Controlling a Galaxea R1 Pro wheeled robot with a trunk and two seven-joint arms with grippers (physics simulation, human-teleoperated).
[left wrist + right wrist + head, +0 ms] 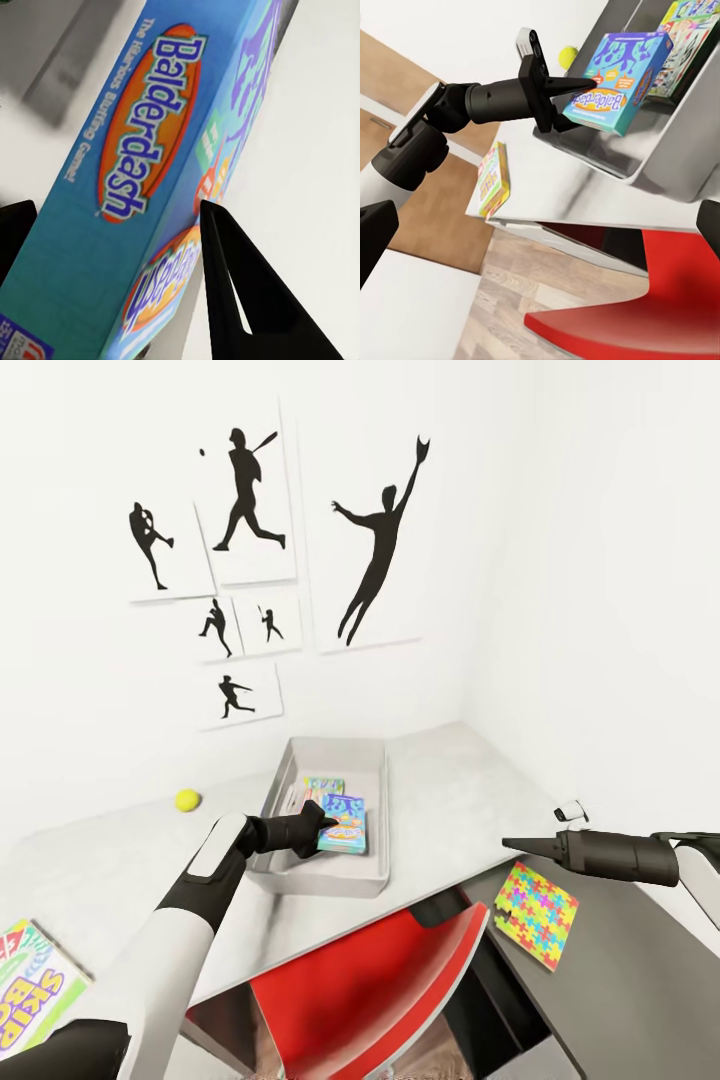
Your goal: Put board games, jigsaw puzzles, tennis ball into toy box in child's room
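The left gripper [325, 822] is clamped on the blue-white board game [615, 75] marked "Balderdash": in the right wrist view its fingers pinch the near edge of the box, and in the left wrist view one dark finger [240, 292] lies against the box face. The box is held tilted, within the walls of the toy box [290, 870], over its near end, and whether it touches the floor cannot be determined. The right gripper [508, 845] hangs over the lower dark section of the table [460, 790], empty, its tip narrowing to a point in the head view (whether the fingers are fully together cannot be told). Judged step in hand: depositing this board game in the toy box. The next move calls for lowering the box flat beside or upon what is already there, parting the fingers, and withdrawing the arm upward without dragging the tray's low near wall. Count of items seen: board games, two clearly, namely the held one and the yellow-green game [35, 985] lying on the table's near left corner; further printed covers [322, 788] lie deeper in the tray, their number and kind not legible. Jigsaw puzzles, one [537, 913], flat on the lower section near the right gripper. Tennis ball [188, 800], one, on the table well left of the tray. A red chair [370, 990] stands under the desk.
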